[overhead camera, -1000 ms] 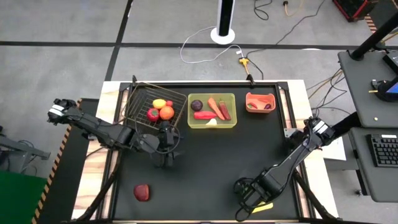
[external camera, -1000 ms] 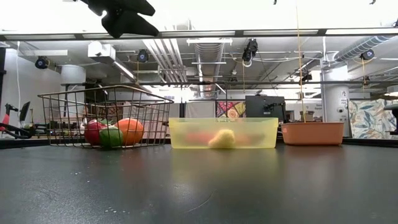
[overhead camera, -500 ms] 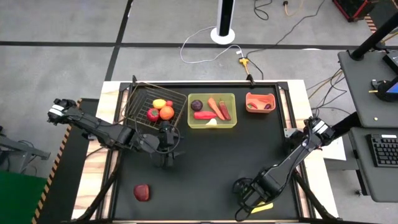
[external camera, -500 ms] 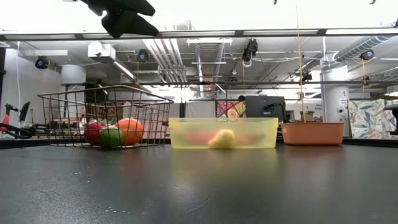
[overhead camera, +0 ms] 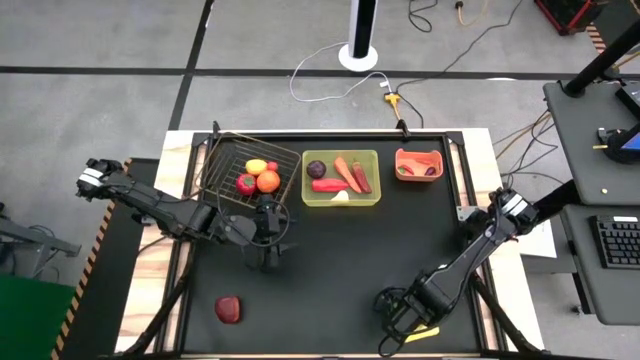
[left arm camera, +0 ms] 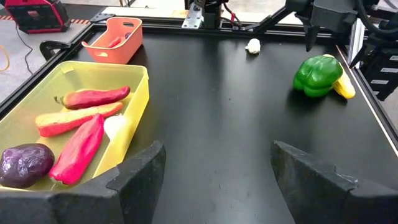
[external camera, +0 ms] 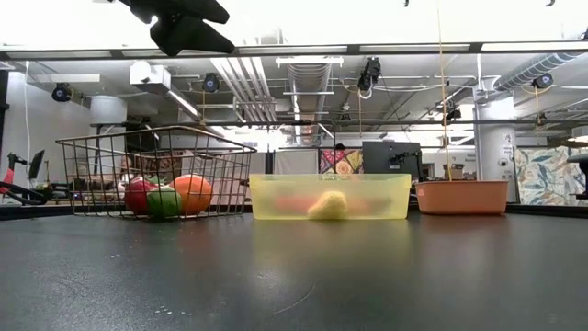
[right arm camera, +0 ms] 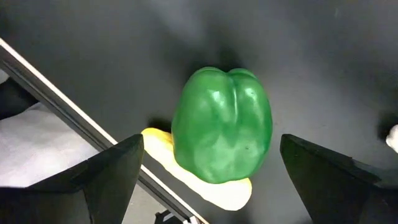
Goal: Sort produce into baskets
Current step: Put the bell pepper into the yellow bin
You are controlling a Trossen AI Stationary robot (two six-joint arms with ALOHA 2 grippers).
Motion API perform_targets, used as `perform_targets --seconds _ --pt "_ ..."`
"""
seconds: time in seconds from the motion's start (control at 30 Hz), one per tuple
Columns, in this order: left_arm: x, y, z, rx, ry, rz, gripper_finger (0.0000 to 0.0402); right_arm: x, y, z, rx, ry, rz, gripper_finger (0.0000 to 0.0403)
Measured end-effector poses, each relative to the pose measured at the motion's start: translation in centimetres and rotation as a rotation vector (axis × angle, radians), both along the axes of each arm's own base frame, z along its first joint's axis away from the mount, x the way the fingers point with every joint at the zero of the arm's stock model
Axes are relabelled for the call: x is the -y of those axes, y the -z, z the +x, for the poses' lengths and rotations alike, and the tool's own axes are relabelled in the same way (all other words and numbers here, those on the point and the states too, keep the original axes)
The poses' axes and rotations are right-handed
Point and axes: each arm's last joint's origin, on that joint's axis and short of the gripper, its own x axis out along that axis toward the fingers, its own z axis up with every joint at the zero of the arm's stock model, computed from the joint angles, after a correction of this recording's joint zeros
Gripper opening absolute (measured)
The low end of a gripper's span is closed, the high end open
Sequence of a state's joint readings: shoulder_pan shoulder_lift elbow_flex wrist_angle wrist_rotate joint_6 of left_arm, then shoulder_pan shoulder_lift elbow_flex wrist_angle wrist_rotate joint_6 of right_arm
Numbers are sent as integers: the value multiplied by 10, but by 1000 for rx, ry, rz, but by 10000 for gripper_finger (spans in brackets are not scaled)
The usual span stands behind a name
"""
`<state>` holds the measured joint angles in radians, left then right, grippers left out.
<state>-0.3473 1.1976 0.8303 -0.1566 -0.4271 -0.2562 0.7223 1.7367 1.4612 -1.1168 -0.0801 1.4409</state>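
A green pepper (right arm camera: 224,134) lies on the black table near its front right, against a yellow piece (right arm camera: 208,183); it also shows in the left wrist view (left arm camera: 318,76). My right gripper (right arm camera: 210,152) hangs open above the pepper, one finger on each side, touching nothing; in the high view (overhead camera: 396,310) it hides the pepper. My left gripper (left arm camera: 214,168) is open and empty, held above the table in front of the wire basket (overhead camera: 250,165). A dark red fruit (overhead camera: 228,309) lies at the front left. A white garlic (left arm camera: 252,45) lies beyond the pepper.
The wire basket holds a lemon, a tomato and an orange fruit. The yellow-green tray (overhead camera: 340,178) holds a purple beet, a carrot and red pieces. The salmon bin (overhead camera: 418,163) stands at the far right. Bare black table lies between the arms.
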Motion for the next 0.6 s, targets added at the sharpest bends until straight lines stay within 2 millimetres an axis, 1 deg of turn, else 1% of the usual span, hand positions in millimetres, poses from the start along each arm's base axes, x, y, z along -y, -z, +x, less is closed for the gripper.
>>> perform_targets --seconds 0.6 --pt "0 0 0 -1 0 0 270 -1 3 -2 -7 -18 -4 368"
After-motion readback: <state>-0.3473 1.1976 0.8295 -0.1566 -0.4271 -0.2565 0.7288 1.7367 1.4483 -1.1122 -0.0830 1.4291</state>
